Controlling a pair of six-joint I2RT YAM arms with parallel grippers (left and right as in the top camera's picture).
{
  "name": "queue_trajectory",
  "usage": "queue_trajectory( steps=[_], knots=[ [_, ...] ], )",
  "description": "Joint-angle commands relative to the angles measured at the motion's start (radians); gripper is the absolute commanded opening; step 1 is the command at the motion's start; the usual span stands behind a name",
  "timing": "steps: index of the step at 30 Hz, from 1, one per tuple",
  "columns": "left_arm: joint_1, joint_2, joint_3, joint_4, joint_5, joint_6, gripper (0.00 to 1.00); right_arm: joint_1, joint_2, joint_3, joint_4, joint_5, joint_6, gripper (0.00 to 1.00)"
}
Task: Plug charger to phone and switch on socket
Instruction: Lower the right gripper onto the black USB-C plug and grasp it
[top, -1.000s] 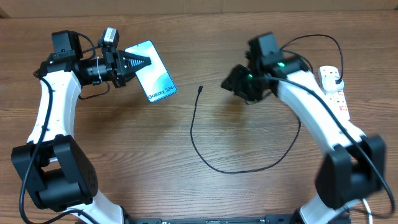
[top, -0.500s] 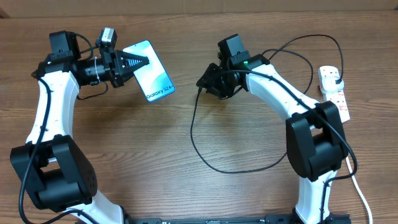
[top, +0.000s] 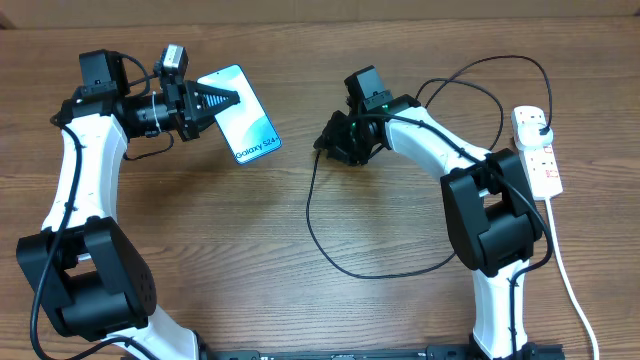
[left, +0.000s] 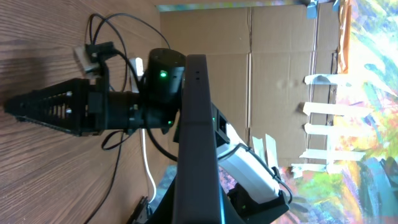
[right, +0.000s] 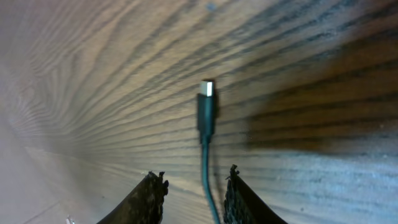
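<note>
**A:** From overhead, the left gripper (top: 235, 100) is clamped on the phone (top: 255, 130) by its left edge. The screen faces up, over the far left of the table (top: 200, 230).

**B:** The left wrist view adds the side-on look. There the phone is only a dark upright strip, seen edge-on.

**A:** And the right gripper (top: 325, 143)? From above it is a black mass over the free end of the charger (top: 308, 215), and its jaws cannot be read.

**B:** The right wrist view settles that. The two fingertips (right: 149, 199) stand spread, and the cable runs between them touching neither. The connector tip (right: 207, 93) lies on the wood just ahead.

**A:** Only the overhead shows the rest. The cable loops toward the near edge, then back up and round to its black plug (top: 541, 122) at the far end of the socket (top: 545, 170). The socket lies at the right edge, well apart from the phone.
</note>
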Motion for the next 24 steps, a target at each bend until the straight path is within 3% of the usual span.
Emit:
queue_trajectory(
  steps=[1, 14, 24],
  knots=[
    [0.007, -0.008, 0.011, 0.000, 0.047, 0.023, 0.04, 0.007, 0.040, 0.024, 0.012, -0.013, 0.000, 0.33],
    [0.007, -0.008, 0.011, 0.000, 0.045, 0.023, 0.04, 0.036, 0.105, 0.021, 0.058, -0.013, 0.000, 0.32],
    [0.007, -0.008, 0.011, 0.000, 0.046, 0.023, 0.04, 0.044, 0.122, 0.020, 0.058, 0.031, 0.003, 0.17]
  ],
)
